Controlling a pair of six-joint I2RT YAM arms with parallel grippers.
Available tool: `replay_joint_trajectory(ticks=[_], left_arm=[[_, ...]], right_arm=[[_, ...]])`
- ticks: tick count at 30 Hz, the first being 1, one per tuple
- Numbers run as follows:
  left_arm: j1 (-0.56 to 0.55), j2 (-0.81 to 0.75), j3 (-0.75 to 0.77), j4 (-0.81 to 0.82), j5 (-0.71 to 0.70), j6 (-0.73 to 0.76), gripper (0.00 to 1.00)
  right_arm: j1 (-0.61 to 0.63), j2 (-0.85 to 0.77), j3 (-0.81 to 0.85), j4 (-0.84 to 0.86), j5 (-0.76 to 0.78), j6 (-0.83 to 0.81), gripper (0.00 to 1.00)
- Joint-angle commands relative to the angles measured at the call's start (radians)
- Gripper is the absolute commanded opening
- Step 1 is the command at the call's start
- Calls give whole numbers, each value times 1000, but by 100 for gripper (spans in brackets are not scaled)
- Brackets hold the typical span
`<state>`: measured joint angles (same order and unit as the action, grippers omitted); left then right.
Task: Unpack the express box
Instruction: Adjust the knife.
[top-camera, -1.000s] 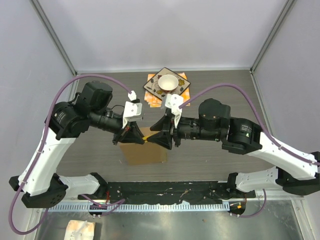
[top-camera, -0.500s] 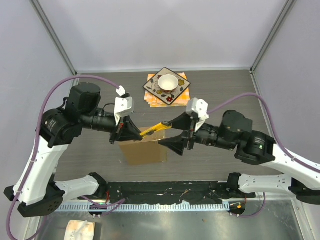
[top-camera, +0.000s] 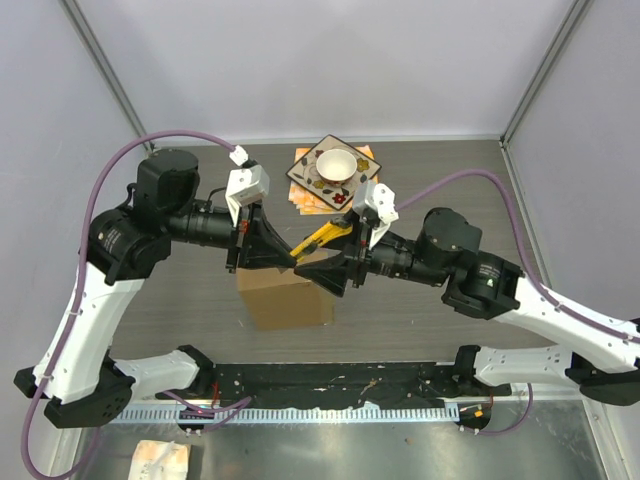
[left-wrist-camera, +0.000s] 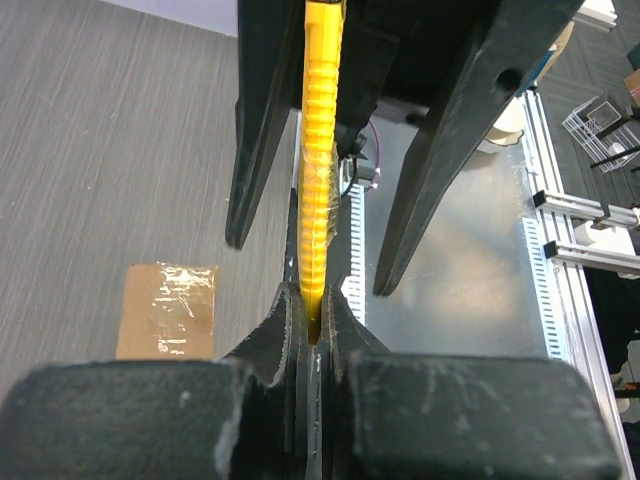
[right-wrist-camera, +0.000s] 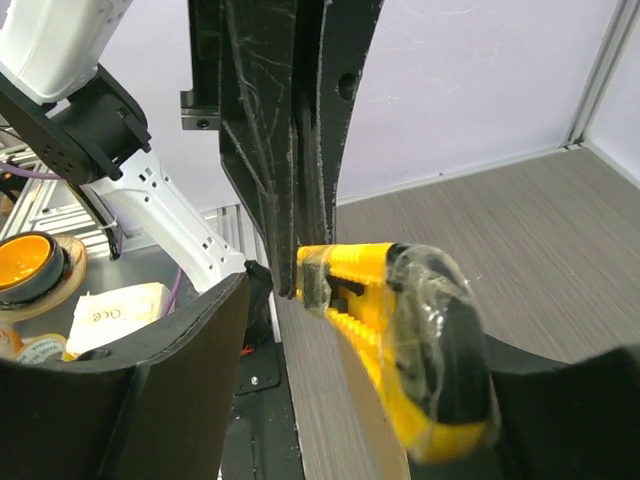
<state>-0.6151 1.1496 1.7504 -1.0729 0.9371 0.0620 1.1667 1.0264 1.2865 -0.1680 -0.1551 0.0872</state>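
Right arm has swung back in toward the left arm, and the yellow utility knife (top-camera: 324, 237) now tilts up toward the far right. Status: the left claw (left-wrist-camera: 312, 305) is pressed together on 1 end of the knife. The right claw (left-wrist-camera: 310, 262) is spread, 1 finger on each side of the ribbed handle, not gripping. Below both claws, the express box (top-camera: 287, 302) lies flat on the bench (top-camera: 450, 180), tape across its top. The step in hand appears to be a handover. Procedure: centre the handle between the right fingers, close fully, confirm a firm pinch, then release the left claw.
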Motion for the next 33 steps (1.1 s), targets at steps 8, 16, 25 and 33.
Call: replay_joint_trajectory(ticks=[8, 16, 25, 33], left_arm=[[9, -27, 6, 61, 69, -31, 0], [9, -37, -2, 44, 57, -2, 0], [9, -39, -3, 31, 31, 18, 0], [9, -50, -15, -85, -182, 148, 100]], right_arm=[[-140, 31, -41, 349, -196, 177, 53], [-165, 73, -29, 357, -284, 220, 36], [-164, 100, -27, 375, -311, 237, 1], [-165, 21, -6, 190, -175, 113, 1]])
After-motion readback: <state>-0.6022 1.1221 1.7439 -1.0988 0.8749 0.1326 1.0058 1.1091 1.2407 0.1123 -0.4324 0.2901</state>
